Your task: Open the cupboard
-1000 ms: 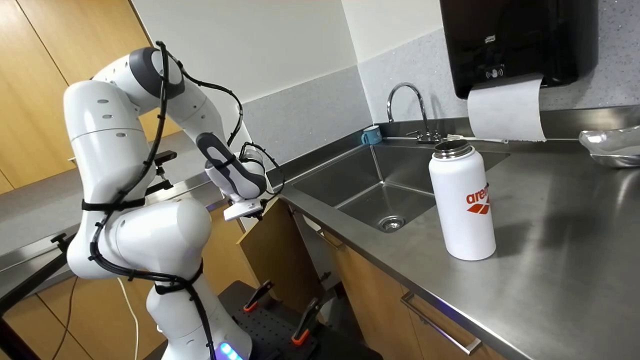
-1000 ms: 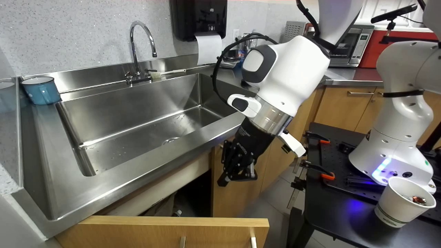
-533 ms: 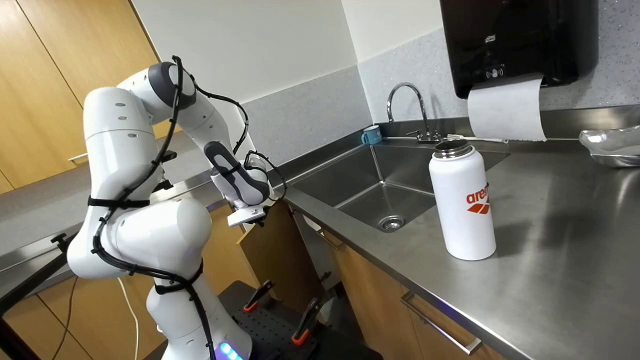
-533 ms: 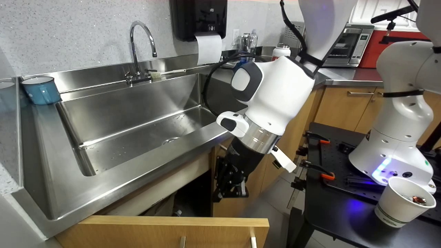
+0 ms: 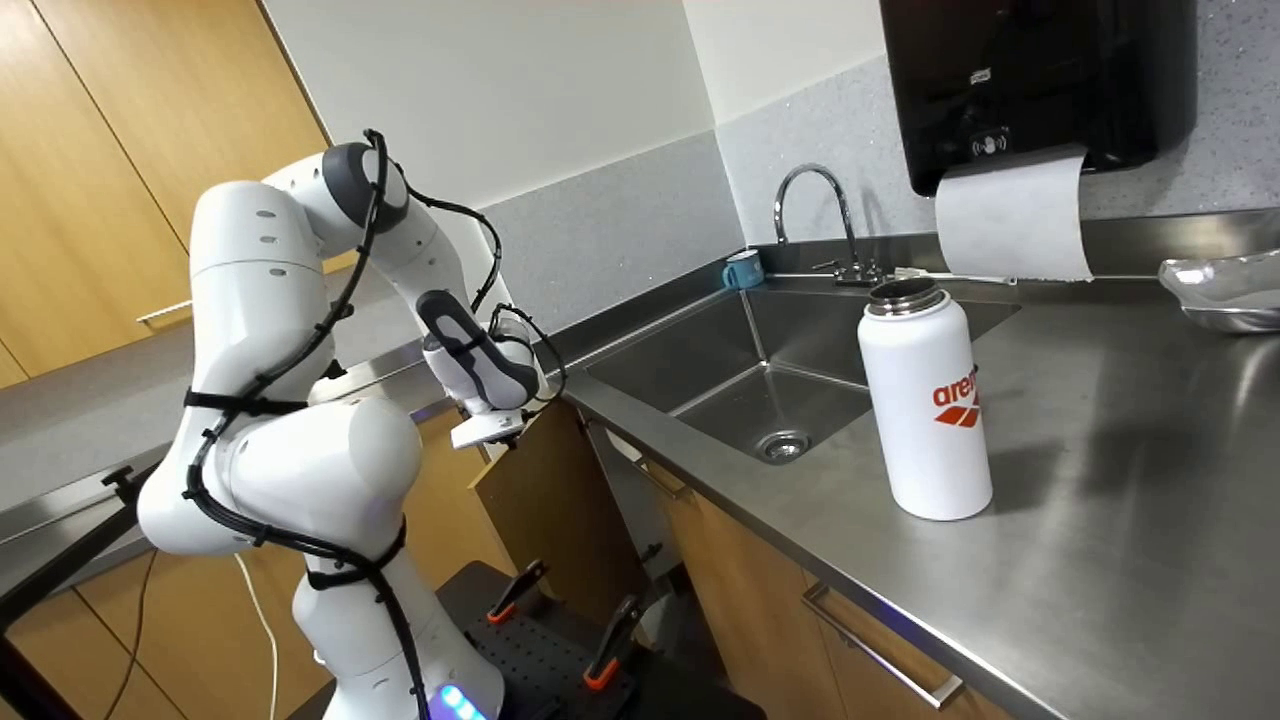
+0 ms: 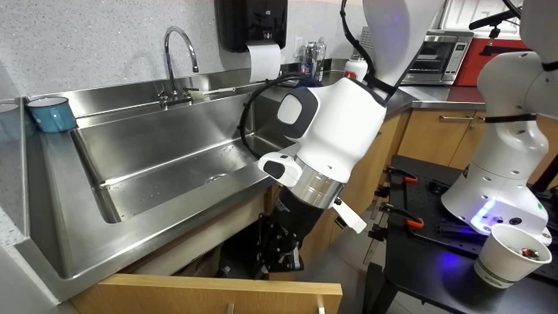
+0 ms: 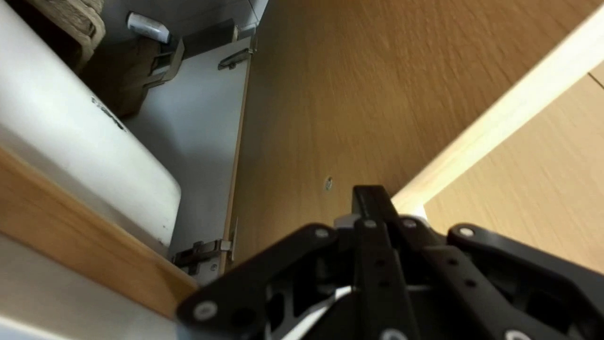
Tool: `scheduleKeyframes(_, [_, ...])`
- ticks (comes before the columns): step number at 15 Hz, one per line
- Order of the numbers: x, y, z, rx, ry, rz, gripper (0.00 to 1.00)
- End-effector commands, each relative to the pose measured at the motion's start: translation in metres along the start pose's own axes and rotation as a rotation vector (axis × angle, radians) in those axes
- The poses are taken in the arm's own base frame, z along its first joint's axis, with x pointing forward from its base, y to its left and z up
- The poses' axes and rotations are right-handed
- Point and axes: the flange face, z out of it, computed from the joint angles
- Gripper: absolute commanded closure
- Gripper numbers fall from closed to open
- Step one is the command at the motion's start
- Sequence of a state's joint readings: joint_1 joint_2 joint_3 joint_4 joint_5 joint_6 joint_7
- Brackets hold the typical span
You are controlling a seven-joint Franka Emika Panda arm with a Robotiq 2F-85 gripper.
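Observation:
The wooden cupboard door (image 6: 205, 293) under the sink stands open in both exterior views, also as a brown panel (image 5: 560, 510). Its inner face fills the middle of the wrist view (image 7: 306, 118), with a pale top edge. The dark cupboard interior (image 6: 239, 255) shows behind it. My gripper (image 6: 261, 275) is shut and empty, pointing down at the door's inner side near its top edge. In the wrist view its fingertips (image 7: 373, 191) are together in front of the inner face; whether they touch it I cannot tell. In an exterior view the fingers are hidden.
The steel sink counter's front rim (image 6: 174, 205) lies beside my wrist. A white bottle (image 5: 930, 420) and a blue mug (image 6: 52, 115) stand on the counter. The black robot table (image 6: 418, 279) carries clamps and a paper cup (image 6: 501, 261). Metal hinges (image 7: 203, 255) show inside the cupboard.
My gripper has moved down and toward the door's inner side, now reaching its top edge in an exterior view. The door has shifted very slightly further open.

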State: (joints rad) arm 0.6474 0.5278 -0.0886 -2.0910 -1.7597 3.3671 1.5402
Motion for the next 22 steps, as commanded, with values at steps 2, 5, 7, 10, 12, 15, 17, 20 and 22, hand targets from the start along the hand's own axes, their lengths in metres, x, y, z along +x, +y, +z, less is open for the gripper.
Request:
scheduleKeyframes(2, [0.023, -0.013, 0.009, 0.135, 0.045, -0.009, 1.0])
scheduleKeyframes(5, [0.028, -0.029, 0.02, 0.179, 0.052, -0.032, 1.0])
scheduleKeyframes(7, [0.027, -0.036, 0.027, 0.157, 0.044, -0.056, 1.0])
scheduleKeyframes(10, [0.032, -0.043, 0.016, 0.118, 0.058, -0.1, 1.0])
scheduleKeyframes(12, [0.039, -0.05, -0.008, 0.097, 0.084, -0.158, 1.0])
scheduleKeyframes(15, [0.035, -0.06, -0.047, 0.073, 0.104, -0.264, 1.0])
scheduleKeyframes(17, [0.019, -0.067, -0.077, 0.059, 0.1, -0.34, 1.0])
scheduleKeyframes(20, [-0.018, -0.066, -0.103, 0.013, 0.059, -0.461, 1.0])
scheduleKeyframes(22, [-0.035, -0.06, -0.114, -0.015, 0.044, -0.511, 1.0])
